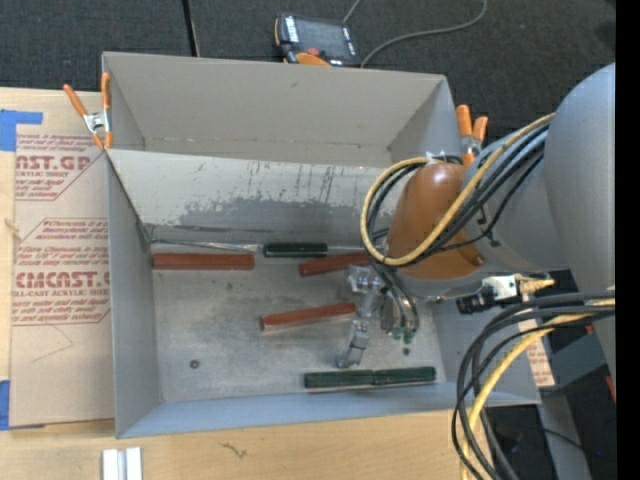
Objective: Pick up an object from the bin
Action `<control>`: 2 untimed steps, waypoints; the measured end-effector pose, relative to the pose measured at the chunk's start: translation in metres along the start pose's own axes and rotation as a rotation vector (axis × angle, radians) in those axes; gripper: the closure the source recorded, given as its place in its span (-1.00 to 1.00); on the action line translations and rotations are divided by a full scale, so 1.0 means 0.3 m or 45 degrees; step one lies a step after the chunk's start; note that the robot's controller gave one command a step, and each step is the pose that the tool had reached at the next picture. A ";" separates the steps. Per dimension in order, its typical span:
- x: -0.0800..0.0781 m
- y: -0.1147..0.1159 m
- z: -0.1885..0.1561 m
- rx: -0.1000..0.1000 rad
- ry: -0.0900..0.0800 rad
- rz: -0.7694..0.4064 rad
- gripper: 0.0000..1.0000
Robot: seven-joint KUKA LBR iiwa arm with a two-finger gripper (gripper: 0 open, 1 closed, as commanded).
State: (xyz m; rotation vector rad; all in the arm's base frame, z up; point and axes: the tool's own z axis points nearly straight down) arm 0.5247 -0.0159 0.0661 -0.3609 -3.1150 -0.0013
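Note:
My gripper [352, 350] hangs low over the right front part of the bin floor. Its tip is just above the left one of two short dark green bars [370, 377] that lie end to end along the front wall. A red-brown bar [307, 317] lies slightly tilted in the middle of the floor, with its right end next to the gripper. Nothing is visibly held.
Against the back wall lie a red-brown bar [203, 261] at the left, a short dark green bar [295, 250] in the middle and another red-brown bar [335, 265] partly under the arm. The arm, with its orange cover and cables, overhangs the bin's right side.

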 end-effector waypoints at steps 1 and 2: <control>-0.006 0.000 -0.012 -0.001 -0.007 -0.001 1.00; -0.102 -0.112 -0.451 -0.001 -0.021 0.012 1.00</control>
